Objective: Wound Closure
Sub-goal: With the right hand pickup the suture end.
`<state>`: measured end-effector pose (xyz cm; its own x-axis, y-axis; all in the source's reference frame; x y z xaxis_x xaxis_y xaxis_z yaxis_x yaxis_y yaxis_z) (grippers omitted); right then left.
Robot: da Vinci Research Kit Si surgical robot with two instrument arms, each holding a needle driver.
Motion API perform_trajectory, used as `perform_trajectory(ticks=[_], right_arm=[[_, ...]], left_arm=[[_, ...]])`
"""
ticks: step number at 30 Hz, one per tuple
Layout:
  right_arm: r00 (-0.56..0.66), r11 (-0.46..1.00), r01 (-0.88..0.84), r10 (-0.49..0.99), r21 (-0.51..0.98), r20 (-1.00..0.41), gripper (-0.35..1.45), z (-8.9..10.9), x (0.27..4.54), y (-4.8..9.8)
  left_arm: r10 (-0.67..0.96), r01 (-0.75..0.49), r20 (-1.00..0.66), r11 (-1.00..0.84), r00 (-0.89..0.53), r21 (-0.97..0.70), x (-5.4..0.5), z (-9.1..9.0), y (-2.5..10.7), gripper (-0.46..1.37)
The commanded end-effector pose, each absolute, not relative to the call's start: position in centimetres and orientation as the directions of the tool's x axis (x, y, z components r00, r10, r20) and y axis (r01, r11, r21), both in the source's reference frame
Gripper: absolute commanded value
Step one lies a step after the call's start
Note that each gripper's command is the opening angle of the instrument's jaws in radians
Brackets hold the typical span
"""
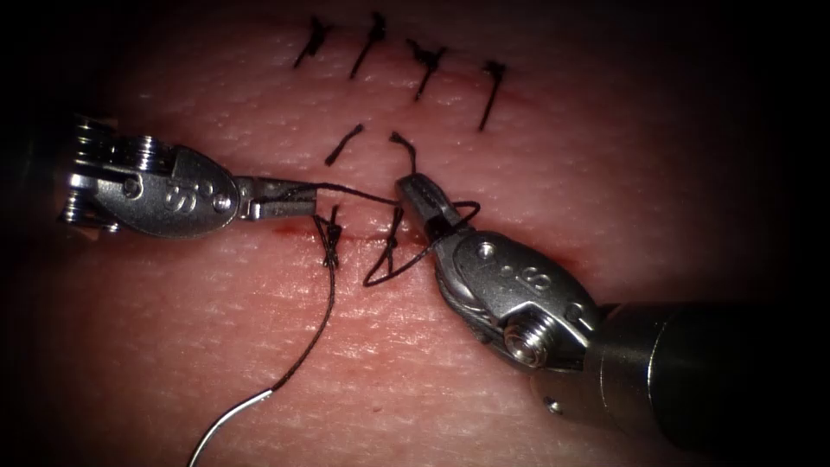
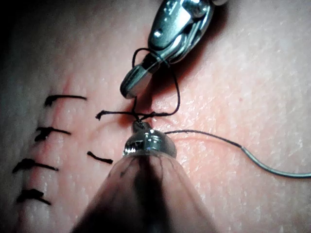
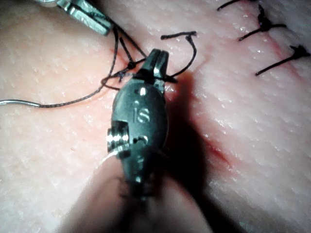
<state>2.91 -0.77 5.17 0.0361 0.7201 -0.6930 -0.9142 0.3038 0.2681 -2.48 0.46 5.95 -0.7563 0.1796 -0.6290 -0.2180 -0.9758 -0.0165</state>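
Endoscope view, tissue: the tissue (image 1: pixel 519 398) spans the frame; its far parts fall into dark at the picture's borders.
Endoscope view, cut: the cut (image 1: pixel 363 235) runs left to right across the middle, with red fluid (image 1: pixel 290 230) along it.
Endoscope view, finished stitches: four dark stitches (image 1: pixel 424 65) sit in a row near the top, well apart from both tools; two cut ends of thread (image 1: pixel 344 143) lie just below them.
Endoscope view, left gripper: the left gripper (image 1: pixel 290 199) lies level above the cut, its jaws pressed together on the thread (image 1: pixel 354 192), which runs taut to the right tool.
Endoscope view, right gripper: the right gripper (image 1: pixel 424 201) points up and left with the thread looped around it; whether its jaws are parted cannot be told.
Endoscope view, knot: a knot (image 1: pixel 330 235) sits on the cut just below the left gripper's tip.
Endoscope view, needle: the needle (image 1: pixel 226 424) lies free on the tissue at the bottom border, below the cut, held by neither tool and not in the tissue; thread trails from the knot down to it.
Endoscope view, open room: bare tissue lies below the cut between needle and right tool.
Left wrist view: the left gripper (image 2: pixel 138 127) meets the thread (image 2: pixel 116 114) at its tip; the right gripper (image 2: pixel 136 80) is just beyond, with thread looped around it; the needle (image 2: pixel 272 167) rests off to the side.
Right wrist view: the right gripper (image 3: pixel 154 63) has thread (image 3: pixel 187 51) around its tip; the left gripper (image 3: pixel 90 19) is near.
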Motion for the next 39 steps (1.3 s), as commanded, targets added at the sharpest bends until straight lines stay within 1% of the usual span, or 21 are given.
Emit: perform_trajectory(ticks=[1, 17, 21, 25, 27, 28, 29, 30, 31, 32, 33, 35, 36, 38, 39], right_arm=[[0.036, 0.300, -0.916, 0.720, 0.265, -0.693, -0.35, 5.16, 2.91, -0.77], [0.035, 0.299, -0.917, 0.720, 0.264, -0.693, -0.35, 5.17, 2.91, -0.75], [0.004, 0.256, -0.928, 0.732, 0.271, -0.681, -0.35, 5.18, 2.92, -0.73], [-0.032, 0.191, -0.939, 0.778, 0.284, -0.628, -0.35, 5.18, 2.96, -0.72], [-0.015, 0.187, -0.943, 0.803, 0.276, -0.596, -0.21, 5.17, 2.98, -0.72], [-0.014, 0.180, -0.944, 0.814, 0.276, -0.581, -0.09, 5.17, 2.99, -0.72], [-0.014, 0.180, -0.944, 0.813, 0.276, -0.581, -0.05, 5.17, 2.99, -0.72], [-0.025, 0.170, -0.944, 0.817, 0.282, -0.576, 0.04, 5.17, 3.00, -0.72], [-0.030, 0.165, -0.944, 0.818, 0.285, -0.574, 0.15, 5.17, 3.00, -0.72], [-0.030, 0.165, -0.944, 0.818, 0.285, -0.574, 0.19, 5.17, 3.00, -0.72], [-0.043, 0.156, -0.944, 0.818, 0.293, -0.573, 0.31, 5.17, 3.00, -0.72], [-0.053, 0.144, -0.944, 0.821, 0.296, -0.568, 0.48, 5.17, 3.00, -0.72], [-0.053, 0.144, -0.944, 0.821, 0.296, -0.568, 0.54, 5.18, 3.00, -0.71], [-0.058, 0.136, -0.946, 0.823, 0.294, -0.565, 0.60, 5.18, 3.00, -0.71], [-0.064, 0.129, -0.947, 0.823, 0.295, -0.564, 0.69, 5.18, 3.00, -0.71]], left_arm=[[0.180, -0.212, -0.630, -0.977, -0.755, -0.025, -2.48, 5.95, 0.46, -0.35], [0.182, -0.211, -0.631, -0.977, -0.754, -0.031, -2.51, 5.87, 0.44, -0.35], [0.183, -0.211, -0.632, -0.977, -0.753, -0.032, -2.54, 5.84, 0.42, -0.35], [0.172, -0.201, -0.635, -0.979, -0.753, -0.026, -2.56, 5.81, 0.38, -0.35], [0.166, -0.196, -0.635, -0.980, -0.754, -0.023, -2.57, 5.80, 0.37, -0.35], [0.165, -0.195, -0.636, -0.980, -0.754, -0.024, -2.57, 5.79, 0.36, -0.35], [0.159, -0.190, -0.636, -0.982, -0.755, -0.020, -2.57, 5.78, 0.35, -0.35], [0.158, -0.188, -0.637, -0.982, -0.754, -0.021, -2.57, 5.77, 0.34, -0.35], [0.152, -0.181, -0.636, -0.983, -0.757, -0.019, -2.57, 5.76, 0.33, -0.35], [0.151, -0.180, -0.636, -0.983, -0.757, -0.019, -2.57, 5.75, 0.31, -0.35], [0.150, -0.177, -0.635, -0.984, -0.758, -0.021, -2.56, 5.74, 0.29, -0.35], [0.141, -0.168, -0.635, -0.986, -0.759, -0.019, -2.56, 5.71, 0.23, -0.35], [0.135, -0.161, -0.634, -0.987, -0.762, -0.016, -2.56, 5.70, 0.19, -0.35], [0.134, -0.158, -0.633, -0.987, -0.763, -0.018, -2.57, 5.67, 0.15, -0.35], [0.127, -0.151, -0.632, -0.988, -0.765, -0.016, -2.58, 5.65, 0.12, -0.35]])
